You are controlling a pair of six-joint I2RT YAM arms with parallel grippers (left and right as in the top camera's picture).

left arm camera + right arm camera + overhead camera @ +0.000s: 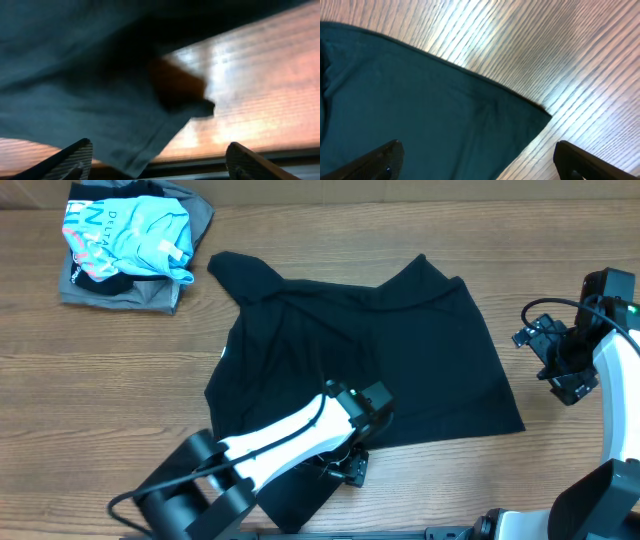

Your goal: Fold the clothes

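Observation:
The black T-shirt [400, 350] lies spread but rumpled on the wooden table, with a sleeve pointing to the upper left and a small white tag [222, 352] at its left edge. My left gripper [345, 468] is open, low over the shirt's front left part. In the left wrist view a hemmed fold of the fabric [75, 100] hangs between the open fingers [159, 145]. My right gripper [540, 367] is open and empty to the right of the shirt. The right wrist view shows the shirt's corner [420, 110] between its fingers [477, 145], apart from them.
A light blue printed shirt [130, 230] sits on a grey folded garment [120, 292] at the back left. Bare wooden table [100, 400] surrounds the shirt. The table's front edge [210, 162] runs close to my left gripper.

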